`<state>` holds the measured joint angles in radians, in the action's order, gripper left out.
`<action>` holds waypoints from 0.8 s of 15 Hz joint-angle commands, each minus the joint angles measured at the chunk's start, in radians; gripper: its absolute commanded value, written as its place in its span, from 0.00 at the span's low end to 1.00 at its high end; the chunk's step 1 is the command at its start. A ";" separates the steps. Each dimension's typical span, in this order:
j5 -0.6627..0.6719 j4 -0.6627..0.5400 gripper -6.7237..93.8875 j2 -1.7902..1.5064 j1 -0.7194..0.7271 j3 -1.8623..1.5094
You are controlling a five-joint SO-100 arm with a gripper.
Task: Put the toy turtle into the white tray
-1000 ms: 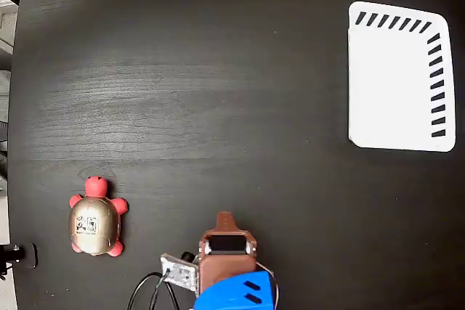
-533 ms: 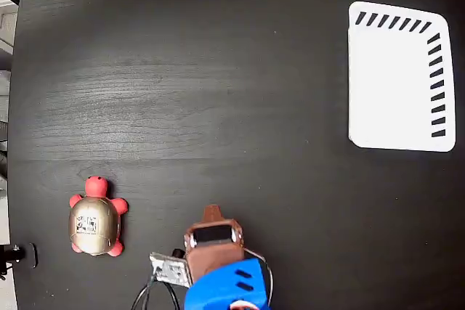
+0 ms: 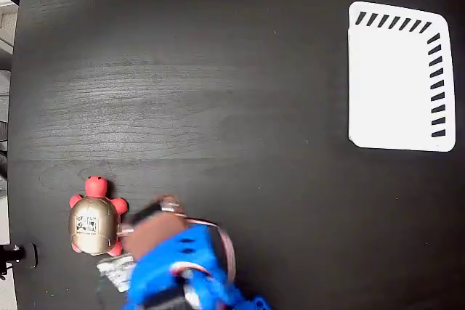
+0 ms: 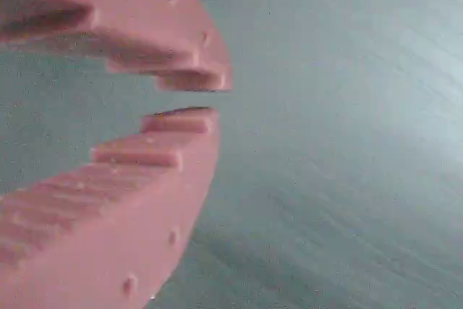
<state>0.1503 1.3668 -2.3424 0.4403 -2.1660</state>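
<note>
On the black wood-grain table [image 3: 218, 70], far up-right of the turtle, the white tray [image 3: 396, 78] lies bare. Blue arm [image 3: 182, 274] blurred just right of the turtle. Toy turtle [image 3: 94, 224] sits clear of it, untouched. Fingers [image 4: 189, 99] nearly closed, narrow gap, gripping nothing. Shell probably rigid, smooth, slippery; best pinched across its sides. Room beyond hardly visible.

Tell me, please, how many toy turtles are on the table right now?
1. The toy turtle sits near the lower left of the black table in the fixed view, just left of the arm. No second one shows.
</note>
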 commanded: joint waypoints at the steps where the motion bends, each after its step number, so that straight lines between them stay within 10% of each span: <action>1: 0.026 0.124 0.06 0.129 0.143 0.239; 10: 0.172 0.206 0.07 0.426 0.422 0.357; 12: 0.221 0.204 0.20 0.443 0.426 0.371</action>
<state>0.3313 1.5677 -1.8868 0.8498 -1.8500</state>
